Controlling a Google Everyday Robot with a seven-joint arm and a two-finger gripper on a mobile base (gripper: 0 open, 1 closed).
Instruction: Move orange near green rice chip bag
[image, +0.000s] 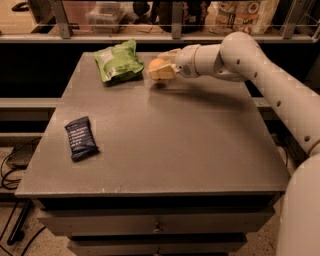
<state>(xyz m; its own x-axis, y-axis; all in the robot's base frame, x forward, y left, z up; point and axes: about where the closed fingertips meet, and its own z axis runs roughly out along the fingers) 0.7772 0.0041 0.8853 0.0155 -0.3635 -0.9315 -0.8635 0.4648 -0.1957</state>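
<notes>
Starting at the front of the bench (175, 155), a dark blue packet (80, 137) lies well apart from the pincer (161, 70). Farther back, the pincer is clenched around the orange (156, 64), low over the bench. Just past its tip sits the green rice chip bag (117, 61), near but apart. The carry looks nearly done; lowering and releasing remain. Beyond, a clear tub (107, 11) holds contents I cannot make out.

The hand (161, 69), with the green rice chip bag (118, 62) just beside it, hides much of the orange (155, 63) it clasps, and its arm (240, 55) runs out of view.
</notes>
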